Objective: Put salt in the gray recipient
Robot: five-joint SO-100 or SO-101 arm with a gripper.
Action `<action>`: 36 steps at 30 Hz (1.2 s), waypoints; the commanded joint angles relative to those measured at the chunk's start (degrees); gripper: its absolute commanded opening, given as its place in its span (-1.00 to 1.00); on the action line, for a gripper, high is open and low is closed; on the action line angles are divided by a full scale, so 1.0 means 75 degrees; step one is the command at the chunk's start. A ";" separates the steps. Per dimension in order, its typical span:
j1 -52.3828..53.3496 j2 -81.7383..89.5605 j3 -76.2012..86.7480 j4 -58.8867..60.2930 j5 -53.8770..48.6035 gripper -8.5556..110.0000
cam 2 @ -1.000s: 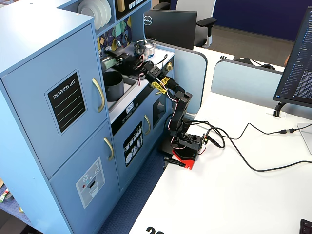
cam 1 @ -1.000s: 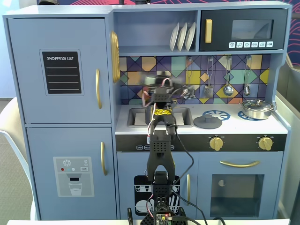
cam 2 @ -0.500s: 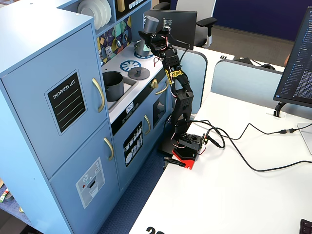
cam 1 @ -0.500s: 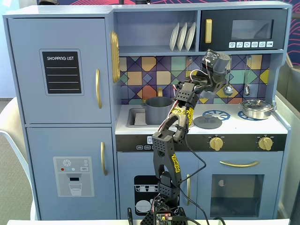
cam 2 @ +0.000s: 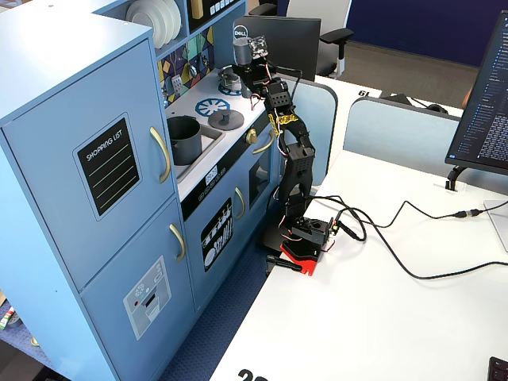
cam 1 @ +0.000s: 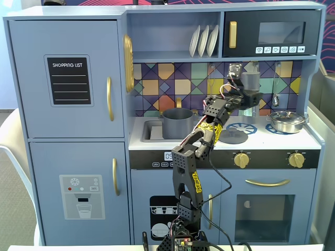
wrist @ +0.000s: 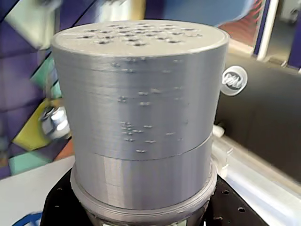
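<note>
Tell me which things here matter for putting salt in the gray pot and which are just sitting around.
Job: salt shaker, held in the tool; gray pot in the sink.
Just around: flat gray lid, shiny silver pot, white plates, hanging ladles.

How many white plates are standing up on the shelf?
3. The plates stand on edge side by side on the upper shelf, left of the microwave. The side fixed view shows the stack too; another could hide behind them.

blue toy kitchen (cam 1: 68, 104) | white desk (cam 2: 381, 317) | office chair (cam 2: 317, 32)
</note>
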 commanded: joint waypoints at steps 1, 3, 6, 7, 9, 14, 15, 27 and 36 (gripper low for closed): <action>0.0141 -0.0035 0.0164 -0.1020 0.0176 -0.86; 0.0234 -0.0164 0.0305 -0.1195 0.0281 -0.86; 0.0281 -0.0258 0.0691 -0.1746 0.0398 -0.86; 0.0293 -0.0305 0.0820 -0.2004 0.0492 -0.86; 0.0316 -0.0434 0.0984 -0.2379 0.0527 -0.86; 0.0422 -0.0750 0.1207 -0.2813 0.0516 -0.86; 0.0445 -0.0809 0.1242 -0.2918 0.0504 -0.86; 0.0551 -0.1031 0.1793 -0.3656 0.0434 -0.86; 0.0551 -0.1090 0.2039 -0.3867 0.0328 -0.86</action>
